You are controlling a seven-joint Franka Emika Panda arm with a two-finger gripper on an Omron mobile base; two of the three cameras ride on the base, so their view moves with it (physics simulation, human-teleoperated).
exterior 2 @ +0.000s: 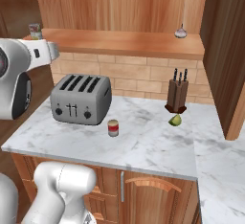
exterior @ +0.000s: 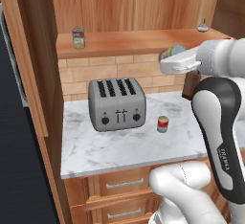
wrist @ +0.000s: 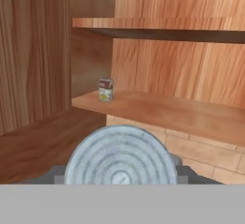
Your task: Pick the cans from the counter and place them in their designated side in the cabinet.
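- Closest to the hand camera is the held can [wrist: 119,151]. It is seen end-on as a ribbed silver disc, so its long axis runs along the gripper's line of sight toward the cabinet back, not upright.
- From the left base view, the gripper [wrist: 119,175] is raised above the counter's right part, level with the shelf front. A round greenish end pokes out there, which I take to be the same can.
- Dark fingers [wrist: 184,171] show on both sides of the disc and look closed on it. Actual contact is hidden behind the can.
- The shelf [wrist: 158,110] lies ahead of the fingers and a little lower. Its bare board runs to the right, and its left end meets the cabinet [wrist: 33,74] side wall.
- The shelf can [wrist: 105,89], silver-topped with a pale label, stands upright near that left end, well apart from the held one.
- As I judge it, the coming move turns on carrying the can forward over the board. It probably also means tipping the can upright before letting go, clear of the shelf can.
- The counter can [exterior: 163,124], yellowish-topped with a red band, stands upright on the counter [exterior: 110,151], just right of the toaster [exterior: 116,103], not yet picked.
- Farther right are a knife block [exterior 2: 176,95] and a lime wedge [exterior 2: 175,120].
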